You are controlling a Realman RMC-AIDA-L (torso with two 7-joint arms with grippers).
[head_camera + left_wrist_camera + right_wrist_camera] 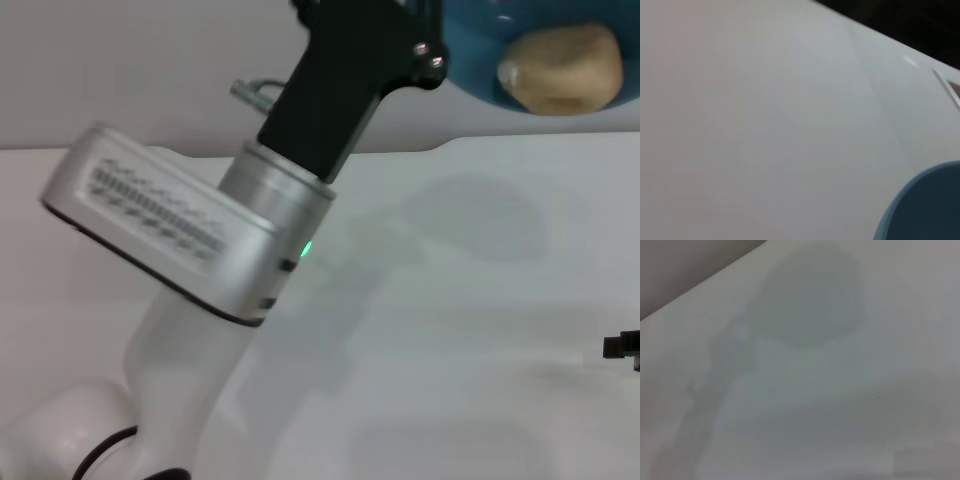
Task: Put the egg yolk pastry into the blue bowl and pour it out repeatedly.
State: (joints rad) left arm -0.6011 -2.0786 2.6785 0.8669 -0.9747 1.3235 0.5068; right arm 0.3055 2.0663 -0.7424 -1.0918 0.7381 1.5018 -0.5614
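Observation:
In the head view my left arm is raised, and my left gripper (pixel 432 45) holds the blue bowl (pixel 478 62) by its rim, high above the white table at the top right. The bowl is tipped so its inside faces the camera. The egg yolk pastry (pixel 562 68), a pale tan lump, lies inside it against the lower wall. Part of the bowl's rim also shows in the left wrist view (pixel 927 210). Only a small black part of my right gripper (pixel 623 347) shows at the right edge, low over the table.
The white table (pixel 450 330) spreads below, with the shadow of the bowl and arm on it (pixel 810 300). The table's far edge meets a pale wall (pixel 120 70). My left arm's silver and white links (pixel 170 230) fill the left of the head view.

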